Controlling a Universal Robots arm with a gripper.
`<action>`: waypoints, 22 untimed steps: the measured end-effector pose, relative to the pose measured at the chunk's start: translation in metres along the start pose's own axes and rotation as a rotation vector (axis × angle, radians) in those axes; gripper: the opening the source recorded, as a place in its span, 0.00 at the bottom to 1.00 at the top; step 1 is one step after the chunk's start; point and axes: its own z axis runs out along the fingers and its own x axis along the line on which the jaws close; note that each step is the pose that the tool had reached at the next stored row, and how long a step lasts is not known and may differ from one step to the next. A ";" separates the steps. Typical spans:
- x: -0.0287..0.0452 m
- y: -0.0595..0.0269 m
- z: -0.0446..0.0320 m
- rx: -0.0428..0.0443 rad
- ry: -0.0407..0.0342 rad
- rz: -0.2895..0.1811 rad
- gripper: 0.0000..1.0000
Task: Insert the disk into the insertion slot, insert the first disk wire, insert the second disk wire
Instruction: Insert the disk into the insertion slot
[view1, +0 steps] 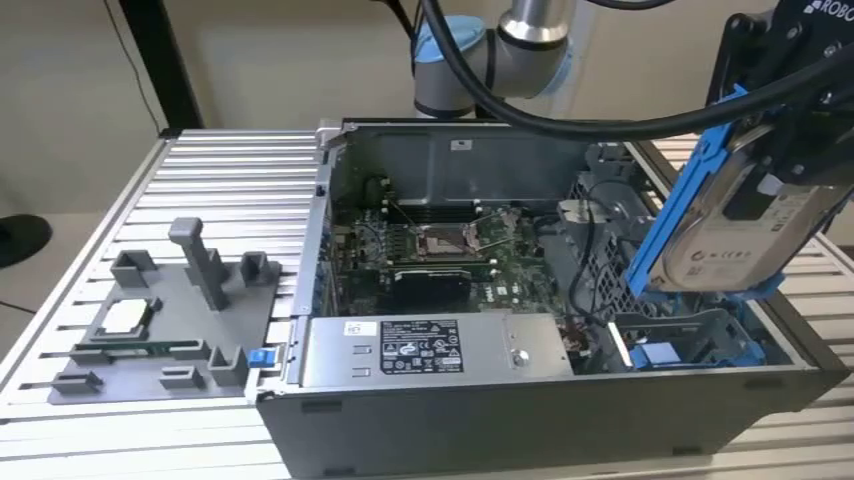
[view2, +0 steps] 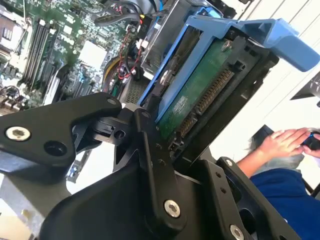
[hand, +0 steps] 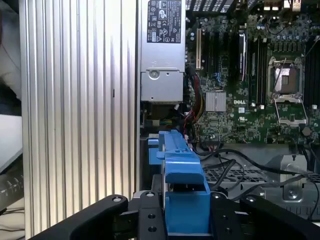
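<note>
Blue-framed disk (view1: 741, 235) clamped between fingers of the gripper (view1: 781, 150), tilted, lower edge hanging just above the insertion slot (view1: 681, 345) at the exterior view's right. Open room along its free edges.

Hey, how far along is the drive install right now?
Nothing is finished yet. In hand: the pincer is shut on the disk, held tilted above the open case. Left: the insertion slot sits empty below it, and the disk's connector is bare, so neither wire is plugged in.
</note>
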 end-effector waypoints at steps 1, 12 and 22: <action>0.0000 0.0000 0.0001 0.0000 0.0001 0.000 0.00; 0.0000 -0.0004 0.0032 0.0000 0.0000 0.000 0.00; -0.0001 -0.0042 0.0127 0.0000 0.0000 0.000 0.00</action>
